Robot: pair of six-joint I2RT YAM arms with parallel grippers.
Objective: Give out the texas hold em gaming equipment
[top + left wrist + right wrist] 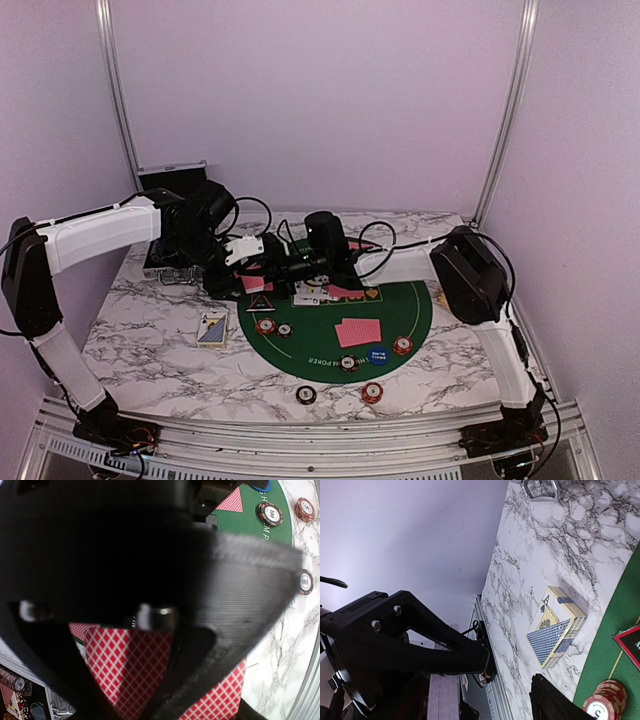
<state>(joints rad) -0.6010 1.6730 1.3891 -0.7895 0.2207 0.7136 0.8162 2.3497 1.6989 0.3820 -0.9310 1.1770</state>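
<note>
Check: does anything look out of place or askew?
Two poker chips lie off the green mat, on the marble table near the front edge; the card box sits askew left of it. No damage.

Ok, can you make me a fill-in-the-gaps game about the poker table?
The round mat on the marble table is ___.
The card box shows the ace of ___.
The left gripper holds cards with ___ checked backs.
Missing words: green, spades, red.
</note>
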